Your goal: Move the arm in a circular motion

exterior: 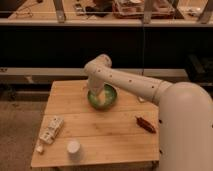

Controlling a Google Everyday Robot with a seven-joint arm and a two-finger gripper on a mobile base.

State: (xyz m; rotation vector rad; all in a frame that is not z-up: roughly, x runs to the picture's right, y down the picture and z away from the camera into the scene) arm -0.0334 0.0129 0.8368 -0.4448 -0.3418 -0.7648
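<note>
The arm [137,86] is cream-white, made of thick tube segments with small dark holes. It reaches in from the lower right, up and left across the wooden table [107,132], to a bulbous elbow [99,66]. From there the last segment bends down. The gripper [99,100] is the pale tip, hanging over or inside a green bowl [113,95] near the table's far middle. Whether it touches the bowl cannot be told.
A white cup [73,148] stands at the front left of the table. A white packet [50,130] lies at the left edge. A small brown object [145,124] lies at the right. A dark shelf unit [75,47] runs behind the table.
</note>
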